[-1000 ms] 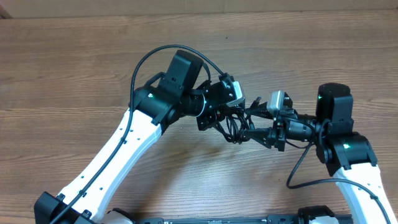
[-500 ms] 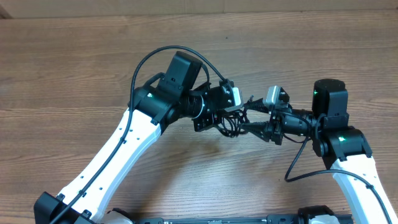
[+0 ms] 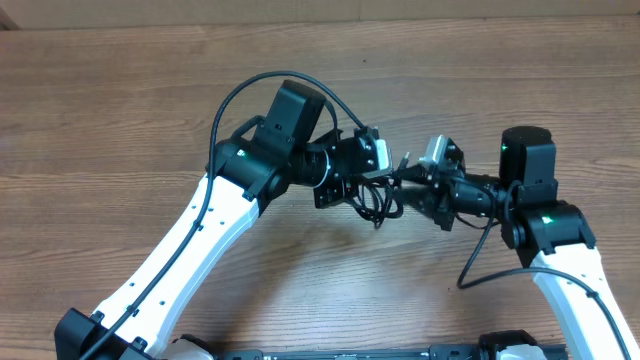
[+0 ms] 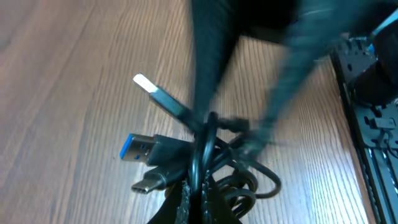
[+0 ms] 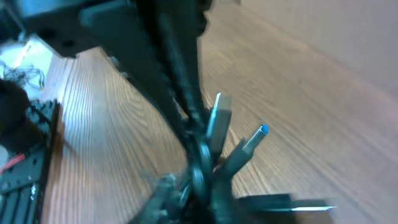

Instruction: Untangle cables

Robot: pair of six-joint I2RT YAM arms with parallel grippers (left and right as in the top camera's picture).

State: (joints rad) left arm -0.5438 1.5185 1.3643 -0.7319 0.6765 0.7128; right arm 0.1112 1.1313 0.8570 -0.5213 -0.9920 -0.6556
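The cables [image 3: 378, 200] are hanging as one small knot of thin, glossy black cord between the two grippers, just above the middle of the table [image 3: 120, 110]. In the left wrist view the cables [image 4: 208, 155] are bunching into tight round loops, and three plugs are sticking out to the left: a flat silver plug [image 4: 146, 84], a blue-tongued plug [image 4: 134, 148] and a small rounded plug [image 4: 148, 184].

The left gripper [image 3: 368, 190] is clamping the knot, its dark fingers [image 4: 180, 208] pressing together on the cords at the bottom of its own view. The right gripper [image 3: 408, 195] is reaching into the same knot from the opposite side. Its fingers [image 4: 208, 62] are showing only as dark, motion-blurred streaks, still slightly apart and closing. In the right wrist view the cables [image 5: 200, 165] are running down toward that gripper, with two plugs fanning upward.

The table is showing a matte brown wood grain, its long streaks running across the overhead view. A paler plain band [image 3: 320, 10] is lying along the far edge. The left arm [image 3: 190, 250] and the right arm [image 3: 575, 290] are wearing smooth white shells with blocky black joints, each with a small green light glowing. A thicker black wire [image 3: 240, 95] is arching over the left arm.
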